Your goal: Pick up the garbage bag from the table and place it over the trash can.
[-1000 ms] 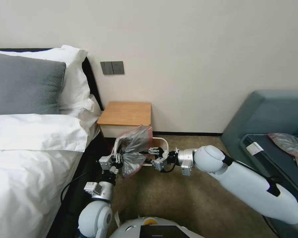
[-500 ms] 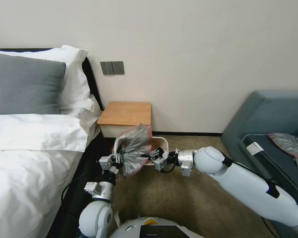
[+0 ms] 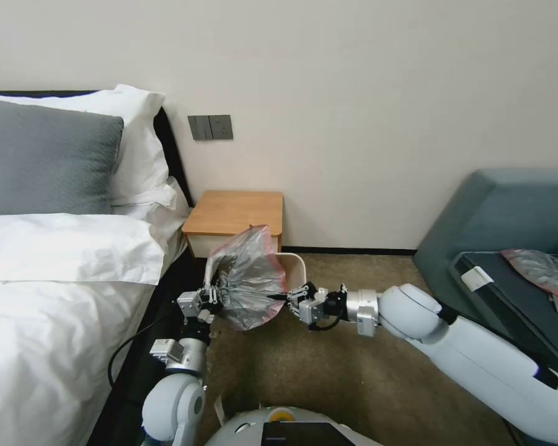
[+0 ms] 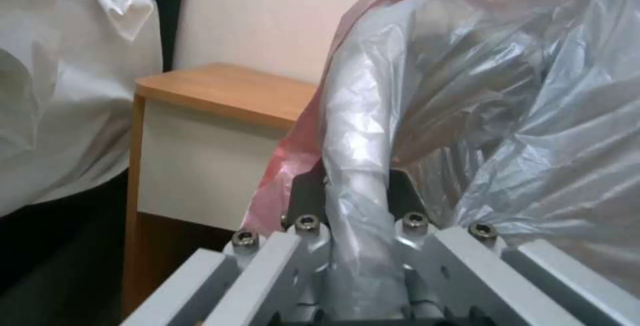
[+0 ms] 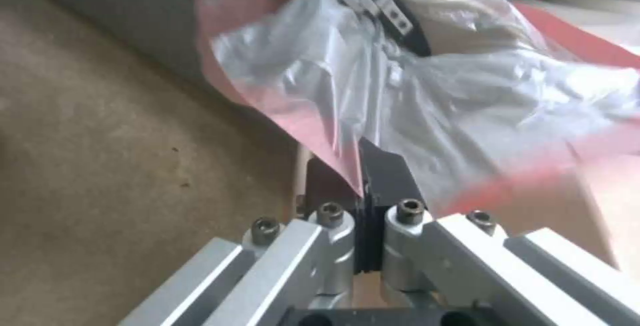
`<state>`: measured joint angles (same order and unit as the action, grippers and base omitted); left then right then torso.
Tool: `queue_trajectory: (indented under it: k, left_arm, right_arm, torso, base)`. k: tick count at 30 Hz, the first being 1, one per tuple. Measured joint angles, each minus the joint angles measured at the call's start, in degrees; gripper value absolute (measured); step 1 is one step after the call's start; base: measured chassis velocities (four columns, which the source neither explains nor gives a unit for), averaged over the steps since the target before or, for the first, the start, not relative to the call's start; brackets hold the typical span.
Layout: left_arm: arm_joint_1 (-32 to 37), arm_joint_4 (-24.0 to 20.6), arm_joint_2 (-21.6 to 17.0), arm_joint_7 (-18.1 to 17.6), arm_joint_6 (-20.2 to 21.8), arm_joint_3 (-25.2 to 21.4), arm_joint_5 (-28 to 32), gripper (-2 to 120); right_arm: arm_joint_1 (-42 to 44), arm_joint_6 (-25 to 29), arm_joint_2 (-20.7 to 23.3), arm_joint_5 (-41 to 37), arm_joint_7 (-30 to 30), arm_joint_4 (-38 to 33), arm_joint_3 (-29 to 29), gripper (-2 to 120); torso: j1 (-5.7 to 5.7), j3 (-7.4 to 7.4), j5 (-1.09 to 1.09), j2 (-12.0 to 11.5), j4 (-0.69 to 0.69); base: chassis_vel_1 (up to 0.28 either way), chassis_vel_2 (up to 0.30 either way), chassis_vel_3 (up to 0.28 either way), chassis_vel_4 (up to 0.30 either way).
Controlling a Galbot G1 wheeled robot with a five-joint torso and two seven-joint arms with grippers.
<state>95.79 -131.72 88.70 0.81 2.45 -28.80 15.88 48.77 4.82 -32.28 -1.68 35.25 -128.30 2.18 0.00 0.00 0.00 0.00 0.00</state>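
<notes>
While both grippers hold the garbage bag (image 3: 249, 279) stretched between them above the carpet, the left gripper (image 3: 212, 296) has its fingers pinched tight on a bunched fold of grey plastic, which the left wrist view shows squeezed between the dark pads (image 4: 403, 191) and running down into the gripper body. The right gripper (image 3: 289, 297) is likewise closed, its two black fingers (image 5: 390, 173) pressed together on the pink-red edge of the bag, with hardly any gap between them. The bag hangs off the floor as a crinkled, ballooned dome, its pink rim showing along the top and the bottom edge; it sits just in front of the table (image 3: 239, 214) and partly covers the near side of the trash can (image 3: 294, 267), whose cream rim shows beside and behind the plastic. Whether the bag touches the can's rim cannot be told. The left arm rises from low beside the bed (image 3: 62, 297), forearm nearly upright, wrist bent toward the bag. The right arm reaches in from the right, almost level across the carpet (image 3: 328, 371), its wrist pointing straight at the bag's side. A second flat bag (image 3: 539, 267) lies on the grey sofa (image 3: 502, 210), well apart.
</notes>
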Motion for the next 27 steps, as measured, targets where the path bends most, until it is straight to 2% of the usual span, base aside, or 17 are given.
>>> queue_trajectory:
  k: [14,16,20,27]
  left_arm:
    - [-0.26,-2.62,-0.44,-1.97,3.26,-2.09,8.58,4]
    - [-0.15,-3.63,-0.86,-3.05,5.0,-2.75,12.48,4]
    - [0.23,-4.47,-1.26,-3.76,6.72,-3.29,16.55,4]
    - [0.4,-5.02,-1.54,-4.38,7.96,-4.27,19.45,4]
  right_arm:
    - [7.32,1.61,4.03,-0.16,0.94,-2.06,-4.2,0]
    - [8.72,2.5,4.13,0.56,1.18,-0.7,-5.14,0]
    - [10.06,4.29,3.93,1.27,1.64,2.24,-7.24,0]
    - [11.74,6.74,2.84,3.24,2.38,5.88,-10.01,0]
  torso:
    - [0.0,0.0,0.0,0.0,0.0]
    - [0.0,0.0,0.0,0.0,0.01]
    - [0.0,0.0,0.0,0.0,0.0]
    - [0.0,0.0,0.0,0.0,0.0]
  base:
    - [0.0,0.0,0.0,0.0]
    - [0.0,0.0,0.0,0.0]
    - [0.0,0.0,0.0,0.0]
    - [0.0,0.0,0.0,0.0]
